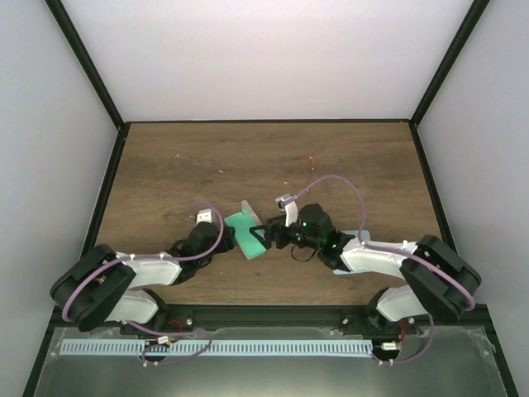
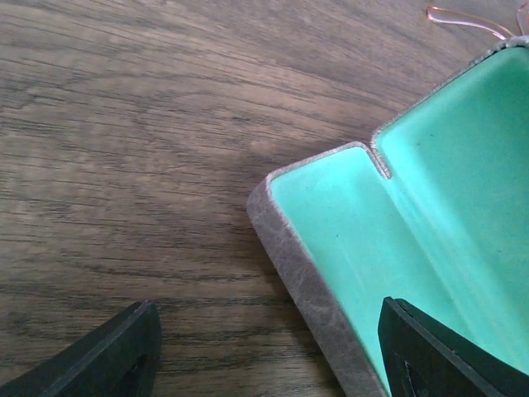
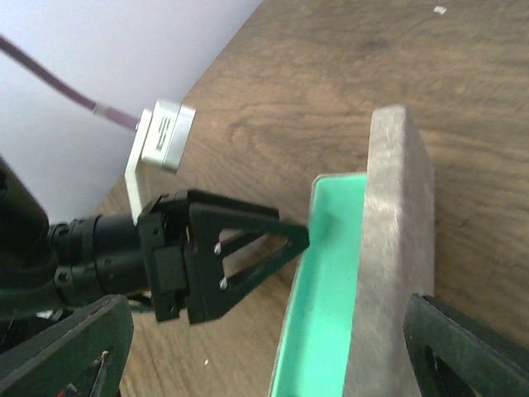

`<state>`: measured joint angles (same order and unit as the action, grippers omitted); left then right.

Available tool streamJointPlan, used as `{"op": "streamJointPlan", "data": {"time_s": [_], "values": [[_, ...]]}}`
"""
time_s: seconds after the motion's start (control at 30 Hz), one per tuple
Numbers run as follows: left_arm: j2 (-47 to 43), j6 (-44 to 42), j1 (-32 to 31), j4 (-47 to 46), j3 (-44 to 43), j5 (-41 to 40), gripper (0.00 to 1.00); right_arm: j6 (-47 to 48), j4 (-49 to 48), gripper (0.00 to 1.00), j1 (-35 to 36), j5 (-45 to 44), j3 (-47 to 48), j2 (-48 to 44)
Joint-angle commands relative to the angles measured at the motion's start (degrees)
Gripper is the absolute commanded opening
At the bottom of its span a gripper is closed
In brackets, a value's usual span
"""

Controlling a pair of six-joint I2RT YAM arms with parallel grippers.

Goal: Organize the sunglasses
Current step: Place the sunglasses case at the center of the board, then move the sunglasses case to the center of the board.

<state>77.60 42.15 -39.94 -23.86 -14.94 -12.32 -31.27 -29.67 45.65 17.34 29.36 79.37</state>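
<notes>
1. Wooden surface [image 1: 207,157]: carries all items.
2. Grey case [image 1: 246,231]: lies open near the front centre, between both arms, with its green lining exposed.
3. Left tool [image 2: 269,327]: partly open, fingers straddling the case's wall, one of them over the lining.
4. Right tool [image 3: 269,331]: spread wide, fingers either side of the case's grey lid.
5. Sunglasses [image 2: 467,18]: thin red frame on the surface beyond the case, outside it.
</notes>
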Motion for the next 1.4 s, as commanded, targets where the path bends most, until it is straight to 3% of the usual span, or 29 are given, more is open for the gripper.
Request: {"op": "streamJointPlan", "data": {"time_s": [0.0,0.27,0.43,0.67,0.83,0.93,1.0,1.1,1.37], "values": [[-0.5,1.2,0.1,5.2,1.8,-2.7,0.74,0.2,-0.8,0.92,3.5,-1.9,-2.0,-1.5],[6.7,1.4,0.1,0.1,0.6,-0.4,0.74,-0.8,-4.8,0.86,12.9,-6.1,-7.0,-5.4],[8.9,1.4,0.1,-0.9,-0.3,-0.2,0.75,-1.5,-5.3,0.81,20.2,-12.9,-7.2,-2.5],[9.2,1.3,0.1,-0.9,-0.6,-0.7,0.75,-2.2,-0.4,0.80,21.2,-23.2,-6.4,-3.3],[10.2,0.9,0.1,-0.5,-1.9,-1.2,0.75,-2.7,0.6,0.78,21.5,-21.9,-5.9,-2.5],[11.5,0.6,0.1,-0.1,-3.3,-2.4,0.75,-3.5,-2.8,0.72,21.5,-19.6,-6.2,1.4],[13.0,0.3,0.1,0.0,-4.6,-2.8,0.75,-4.0,-4.7,0.57,21.5,-18.9,-5.3,4.1],[15.8,0.0,0.1,0.1,-6.2,-3.5,0.75,-3.9,-4.5,0.42,21.5,-20.1,-3.2,7.6],[19.4,-0.1,0.1,-0.7,-6.9,-4.3,0.75,-3.3,-3.1,0.39,19.1,-20.4,1.1,13.1]]}}
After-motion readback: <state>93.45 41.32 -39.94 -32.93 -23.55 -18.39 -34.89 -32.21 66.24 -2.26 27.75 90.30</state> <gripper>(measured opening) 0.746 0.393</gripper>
